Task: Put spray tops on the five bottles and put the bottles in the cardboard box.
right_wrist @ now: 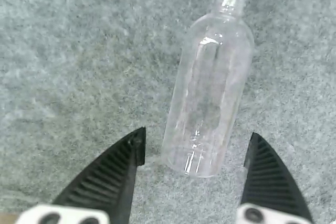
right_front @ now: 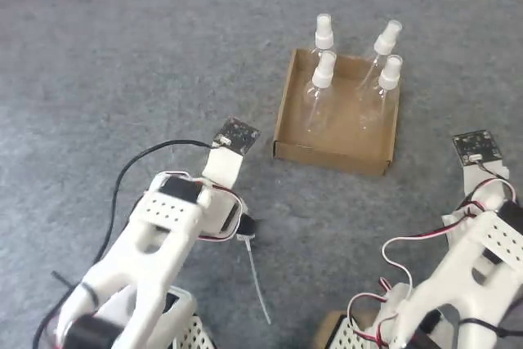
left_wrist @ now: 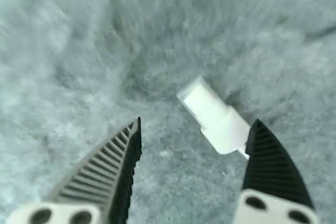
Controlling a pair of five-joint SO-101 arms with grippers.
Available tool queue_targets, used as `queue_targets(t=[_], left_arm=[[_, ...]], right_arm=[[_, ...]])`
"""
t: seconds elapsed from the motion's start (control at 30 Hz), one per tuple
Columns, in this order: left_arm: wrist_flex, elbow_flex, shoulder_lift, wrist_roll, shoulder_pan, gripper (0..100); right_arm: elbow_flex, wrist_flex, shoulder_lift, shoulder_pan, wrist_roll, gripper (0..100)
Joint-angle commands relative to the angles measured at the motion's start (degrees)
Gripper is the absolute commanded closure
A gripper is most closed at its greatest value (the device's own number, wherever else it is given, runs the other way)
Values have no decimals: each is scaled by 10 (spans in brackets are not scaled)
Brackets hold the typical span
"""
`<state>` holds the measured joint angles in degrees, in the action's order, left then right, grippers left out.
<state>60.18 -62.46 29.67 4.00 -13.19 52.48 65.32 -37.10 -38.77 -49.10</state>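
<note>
On the left, the left gripper (left_wrist: 198,123) hangs low over the grey carpet (right_front: 122,79) with its jaws spread wide, gripping nothing. A loose spray top (left_wrist: 215,116) lies on its side on the carpet between the fingers, close against one of them and well off the other. In the high view its thin tube (right_front: 258,284) trails across the carpet toward the arm bases. Further right and farther back sits the box (right_front: 331,155), open on top, with four capped bottles standing in it: two in front (right_front: 317,102) (right_front: 376,105) and two behind (right_front: 324,34) (right_front: 385,42). On the right, the right gripper (right_wrist: 198,132) is also wide open and empty. The fifth bottle (right_wrist: 210,87) lies uncapped on the carpet, its base between the fingertips without touching either, neck pointing away
</note>
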Motion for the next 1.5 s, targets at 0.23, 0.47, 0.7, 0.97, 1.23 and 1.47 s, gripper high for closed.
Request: queue_targets(t=[0.23,0.47,0.7,0.97,1.23,1.47], left_arm=[[-44,65,-179,33,1,787],[-40,68,-142,34,1,842],[17,109,-102,35,10,855],[25,219,-183,110,62,855],[21,253,-253,135,64,851],[5,268,-260,109,58,851]], right_arm=[[-4,5,-25,3,-8,743],[-4,5,-25,3,-8,743],[-4,5,-25,3,-8,743],[13,4,-30,3,-9,743],[15,1,-30,4,-10,743],[15,3,-30,6,-10,743]])
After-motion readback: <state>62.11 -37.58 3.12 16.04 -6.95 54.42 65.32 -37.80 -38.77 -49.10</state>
